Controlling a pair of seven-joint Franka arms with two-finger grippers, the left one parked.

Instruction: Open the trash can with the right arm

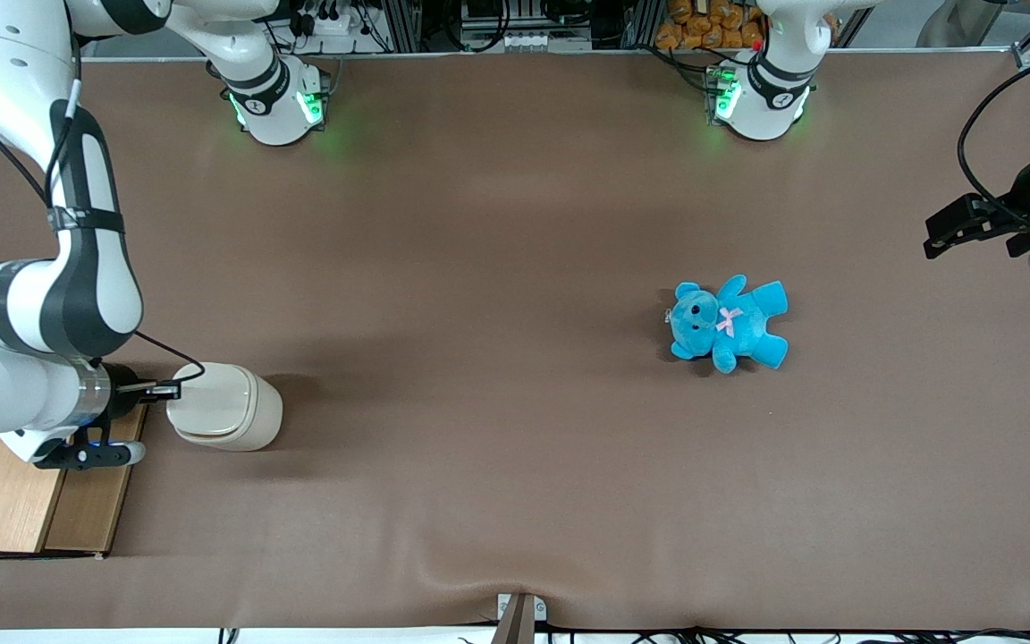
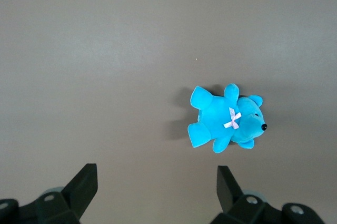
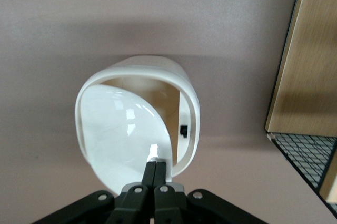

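Right wrist view: the gripper [image 3: 156, 164], fingers pressed together, is pushing down on the trash can's [image 3: 138, 124] lid [image 3: 126, 134], already tilted with a gap showing. The can sits on the brown surface [image 3: 105, 23] beside the wooden box [image 3: 310, 50]. I reckon the next move is pulling back.

The trash can [image 3: 138, 124] looks like smooth, glossy cream plastic; the table cover [image 1: 497, 376] matt brown cloth; the teddy [image 1: 730, 322] plush; the gripper [image 3: 155, 170], at the lid, matt black.
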